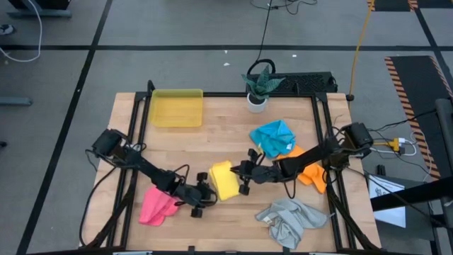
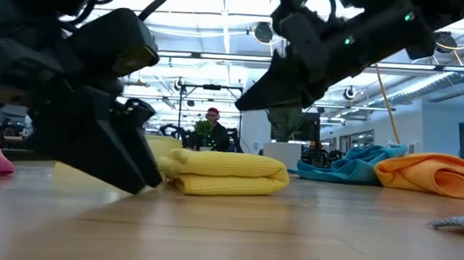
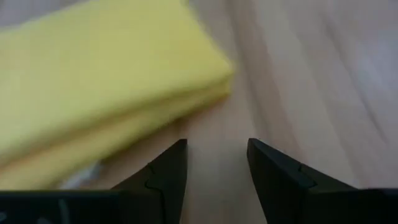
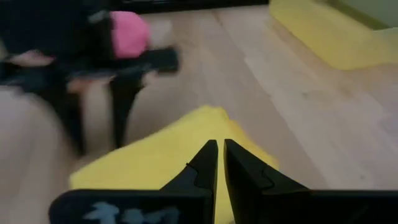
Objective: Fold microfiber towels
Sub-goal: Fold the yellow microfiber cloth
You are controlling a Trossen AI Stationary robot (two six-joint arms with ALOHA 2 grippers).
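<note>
A folded yellow towel (image 1: 224,180) lies flat on the wooden table near its middle, in layers stacked on each other (image 2: 228,174). My left gripper (image 3: 216,158) stands open low over the table just short of the towel's near left edge, with bare wood between its fingers. My right gripper (image 4: 220,155) is shut and hovers above the towel's right side, clear of it (image 2: 253,99). A pink towel (image 1: 157,205) lies crumpled at the near left. Blue (image 1: 274,136), orange (image 1: 313,172) and grey (image 1: 290,219) towels lie crumpled on the right.
A translucent yellow tray (image 1: 176,108) sits at the far left of the table. A small potted plant (image 1: 258,88) stands at the far edge. Bare wood shows between the tray and the yellow towel. A person sits far off in the room beyond the table (image 2: 211,117).
</note>
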